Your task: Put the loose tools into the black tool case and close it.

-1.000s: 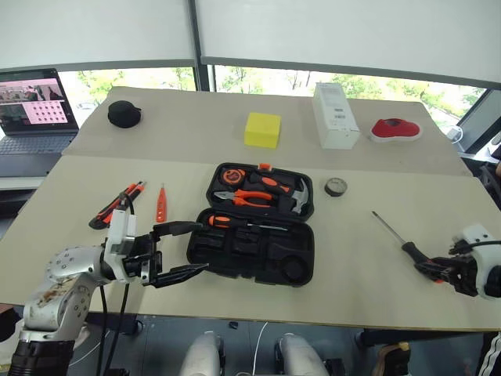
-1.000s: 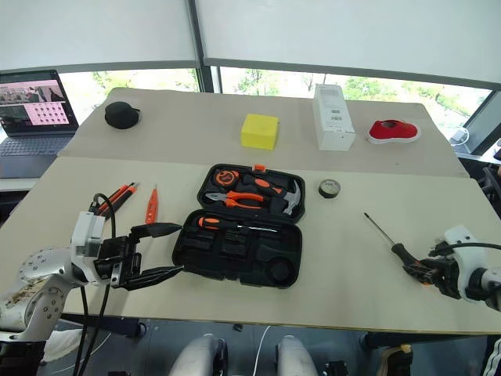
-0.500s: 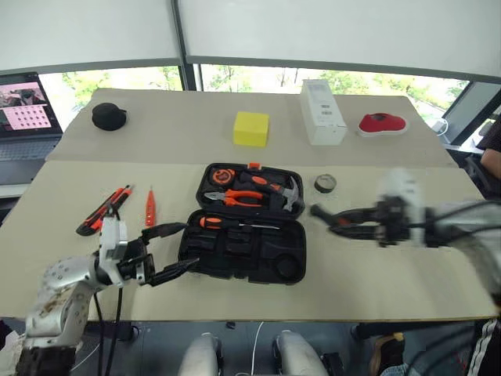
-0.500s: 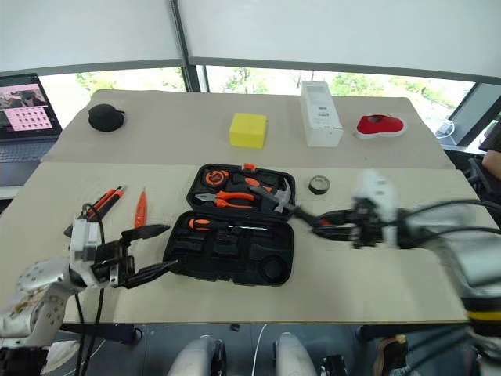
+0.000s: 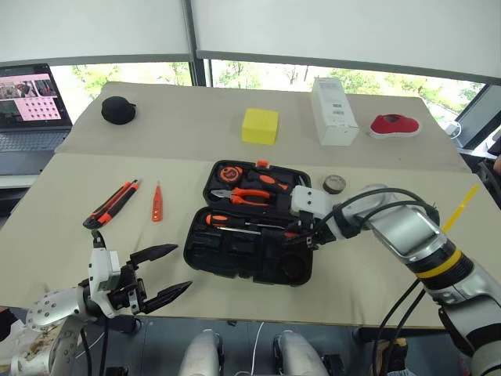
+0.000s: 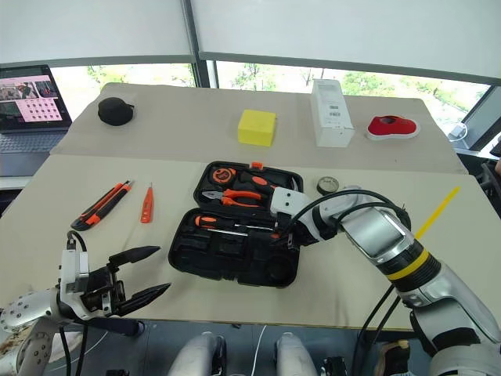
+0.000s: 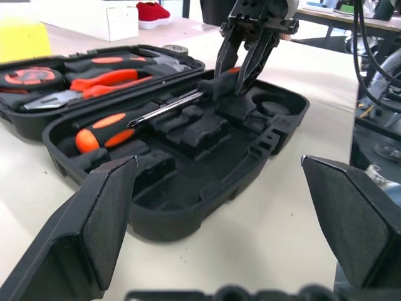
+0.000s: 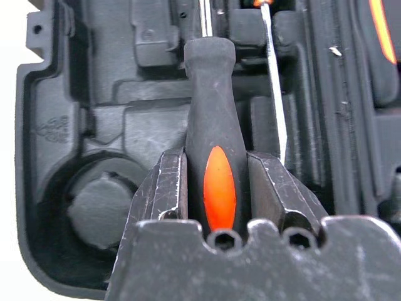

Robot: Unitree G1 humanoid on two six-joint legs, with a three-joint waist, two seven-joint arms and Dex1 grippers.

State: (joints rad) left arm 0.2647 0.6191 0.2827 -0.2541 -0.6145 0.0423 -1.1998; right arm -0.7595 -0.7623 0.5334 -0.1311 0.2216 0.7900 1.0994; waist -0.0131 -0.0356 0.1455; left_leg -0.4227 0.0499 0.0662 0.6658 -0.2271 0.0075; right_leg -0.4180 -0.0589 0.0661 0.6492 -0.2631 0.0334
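Black-handled screwdriver [image 8: 213, 163] — clamped over case [image 8: 56, 157]

Office/lab, laptop [image 5: 31, 98], big windows [image 5: 258, 74], worktable [image 5: 376, 274]

I see the black tool case [image 5: 249, 254] as matt moulded plastic, faintly grainy inside. The long-shafted screwdriver [image 8: 212, 135] I'm holding has a dull rubbery black handle with a glossy orange inlay and a bright polished steel shaft. The table [image 5: 117, 168] looks smooth, matt beige.
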